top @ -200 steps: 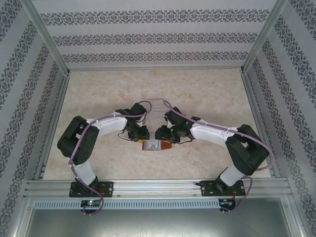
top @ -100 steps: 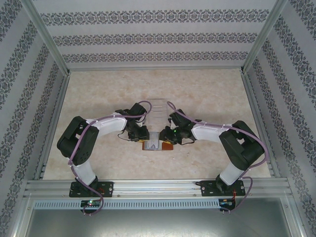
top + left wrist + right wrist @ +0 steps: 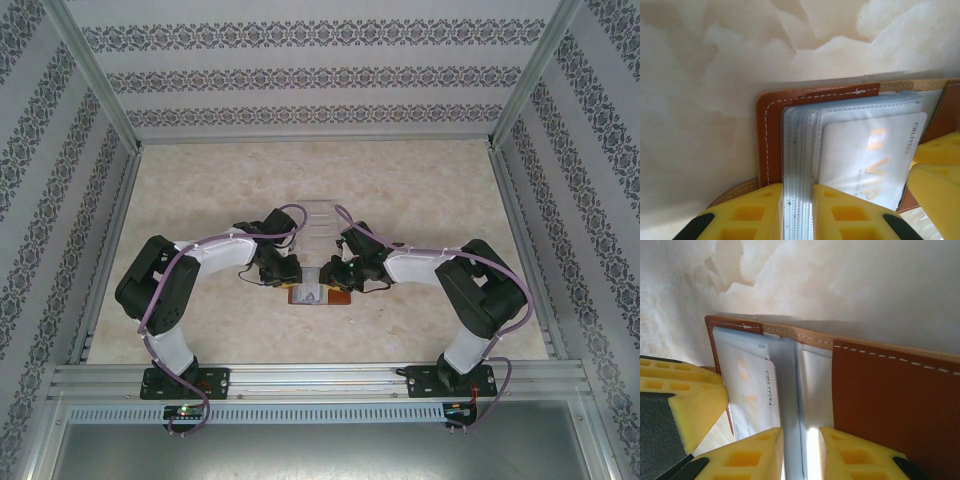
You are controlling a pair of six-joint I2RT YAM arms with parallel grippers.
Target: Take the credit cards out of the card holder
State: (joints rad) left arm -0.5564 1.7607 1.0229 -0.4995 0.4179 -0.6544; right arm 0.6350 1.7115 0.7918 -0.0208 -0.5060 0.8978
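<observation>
The reddish-brown leather card holder [image 3: 318,294] lies open on the table between both grippers. In the left wrist view its leather edge [image 3: 767,130] frames a stack of clear pockets. My left gripper [image 3: 797,187] is shut on that stack's near edge. A whitish credit card [image 3: 870,150] with orange "VIP" lettering sits in the top pocket. My right gripper [image 3: 801,432] is partly open around clear pocket leaves at the fold, beside the brown leaf [image 3: 890,400]. The same card [image 3: 747,390] lies left of its fingers. From above, the left gripper [image 3: 290,275] and right gripper [image 3: 330,276] nearly meet.
A clear plastic slotted tray [image 3: 318,222] stands just behind the card holder. Metal frame rails [image 3: 300,378] and patterned walls enclose the marbled table [image 3: 420,190]. The other arm's yellow fingers [image 3: 935,170] [image 3: 685,405] crowd each wrist view.
The right gripper's jaws have narrowed around the clear pockets, and its arm has drawn in a little to the left. The left arm has barely moved.
</observation>
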